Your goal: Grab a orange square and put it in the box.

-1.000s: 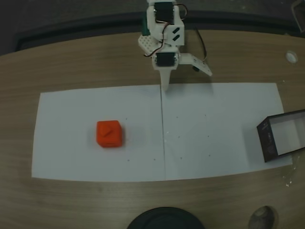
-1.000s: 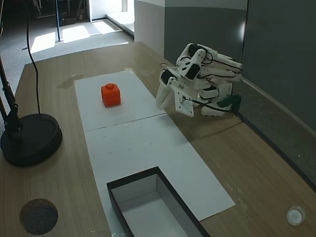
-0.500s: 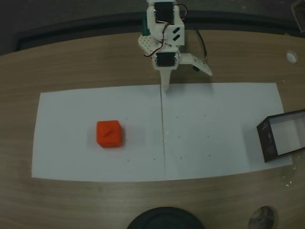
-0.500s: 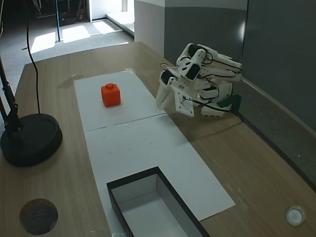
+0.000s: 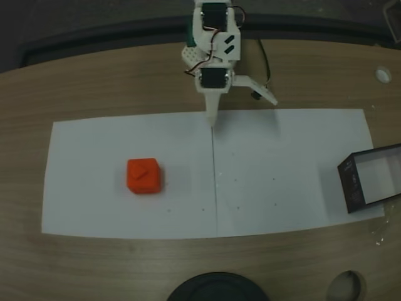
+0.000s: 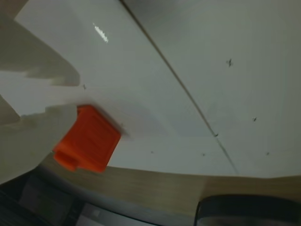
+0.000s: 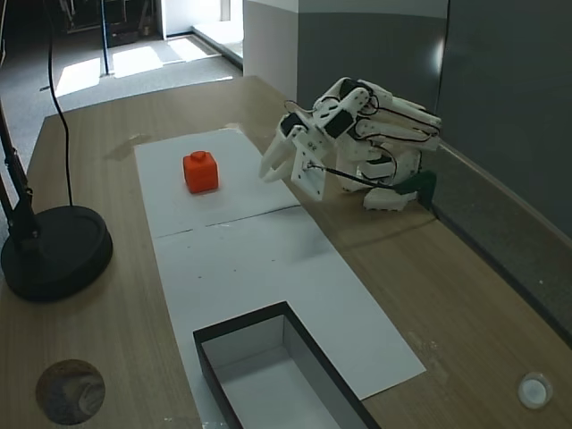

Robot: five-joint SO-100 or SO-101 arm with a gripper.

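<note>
Above the far edge of the white paper (image 5: 282,169), right by the seam where its two sheets meet, the claw (image 5: 241,114) hangs clear of the surface with its jaws barely open and nothing between them. One long pointed finger (image 5: 212,111) reaches down toward the seam in a fixed view, while a white bracket of the arm splays off to the right of it in that view. The white arm (image 7: 375,134) is folded low behind the claw (image 7: 288,172), close to the back edge of the wooden table (image 7: 107,125). The orange cube (image 5: 143,175) sits on the paper well apart from the claw, ahead of it and off to the left in a fixed view, untouched, with a small raised mark on its top face. In the wrist view the cube (image 6: 87,139) lies just past the pale blurred fingers (image 6: 33,63) at the left edge. The black-walled box (image 5: 369,179) with its white inside rests at the opposite end of the paper, far from the claw and farther still from the cube; in another fixed view the box (image 7: 268,371) is nearest the camera. A round black lamp base (image 7: 54,255) stands on the table beyond the paper, on the side away from the claw.
</note>
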